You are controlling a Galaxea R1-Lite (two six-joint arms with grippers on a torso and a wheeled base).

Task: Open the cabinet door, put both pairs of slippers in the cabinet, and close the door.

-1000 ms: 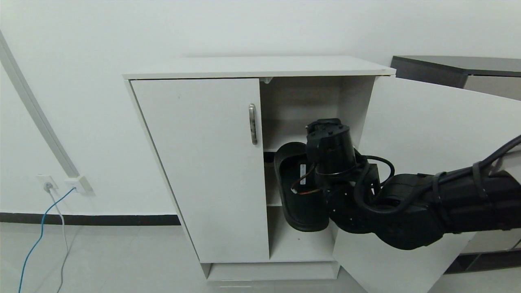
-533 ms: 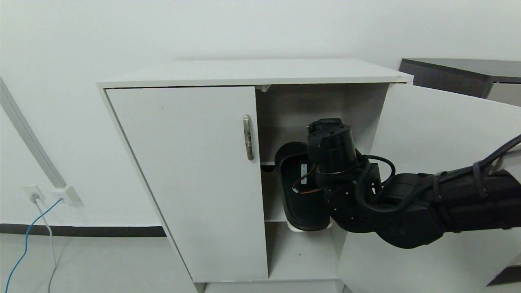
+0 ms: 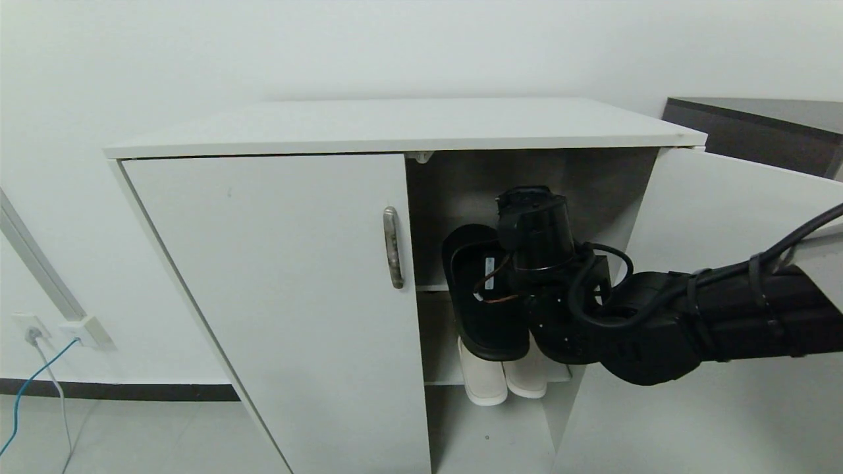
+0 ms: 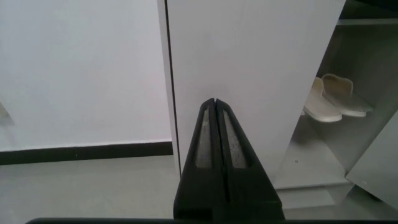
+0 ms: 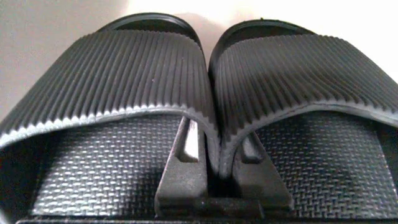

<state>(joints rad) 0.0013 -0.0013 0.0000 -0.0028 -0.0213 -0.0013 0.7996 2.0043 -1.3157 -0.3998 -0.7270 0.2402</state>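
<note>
The white cabinet (image 3: 395, 125) stands with its left door (image 3: 283, 296) shut and its right door (image 3: 718, 217) swung open. A pair of black slippers (image 3: 484, 296) hangs nearly level in the opening at the height of the upper shelf, held by my right gripper (image 5: 214, 165), whose fingers (image 5: 189, 155) pinch the two inner strap edges together. The black slippers (image 5: 149, 81) show ribbed straps and textured footbeds up close. A white pair of slippers (image 3: 500, 378) (image 4: 336, 99) lies on the middle shelf below them. My left gripper (image 4: 215, 134) is shut and empty, low in front of the left door.
A metal handle (image 3: 392, 247) sits on the left door's inner edge. A dark desk (image 3: 757, 125) stands behind the open door at the right. A wall socket with cables (image 3: 39, 336) is low on the left wall.
The head view has drawn closer to the cabinet and shifted, so the white slippers on the middle shelf now show. The black slippers have moved further into the opening.
</note>
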